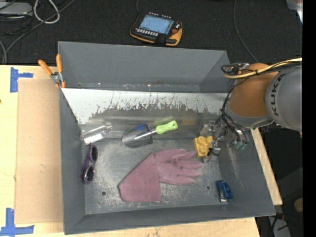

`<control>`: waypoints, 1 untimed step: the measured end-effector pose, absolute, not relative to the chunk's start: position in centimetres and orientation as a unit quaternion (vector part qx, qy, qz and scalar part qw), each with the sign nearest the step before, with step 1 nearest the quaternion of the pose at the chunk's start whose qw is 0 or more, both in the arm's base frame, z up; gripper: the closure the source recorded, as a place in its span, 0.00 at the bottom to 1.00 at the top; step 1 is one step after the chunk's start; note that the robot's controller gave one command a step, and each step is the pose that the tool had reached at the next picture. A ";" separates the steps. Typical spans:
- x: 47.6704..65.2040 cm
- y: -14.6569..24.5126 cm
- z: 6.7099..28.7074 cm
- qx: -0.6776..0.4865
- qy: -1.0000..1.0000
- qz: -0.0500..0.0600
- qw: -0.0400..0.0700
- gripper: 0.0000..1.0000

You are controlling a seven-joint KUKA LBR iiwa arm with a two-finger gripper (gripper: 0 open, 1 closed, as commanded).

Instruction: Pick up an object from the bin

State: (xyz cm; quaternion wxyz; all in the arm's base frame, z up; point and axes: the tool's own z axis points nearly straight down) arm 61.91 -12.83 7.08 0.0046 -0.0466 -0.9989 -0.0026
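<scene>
View from above of grey metal bin [148, 78], with gripper [213, 144] low over the floor at the right side.

Largest item: pink cloth [158, 174], spread flat just left of the gripper and toward the near wall.

Next in size: metal scoop with green handle [148, 132], well to the gripper's left. Then purple sunglasses [89, 163] and clear bottle [96, 132], farthest left, by the opposite wall.

Smaller: small yellow object [201, 145], touching or just beside the gripper on its left, and probably the target.

Smallest: blue item [223, 190], apart from the gripper, toward the near wall.

Gripper opening: cannot tell.

For a clean pick: centre over the small yellow object, stay clear of the cloth's edge, close firmly, then lift straight up.
</scene>
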 end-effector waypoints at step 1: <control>61.5 -12.7 9.6 -0.046 -0.999 -0.004 0.011 1.00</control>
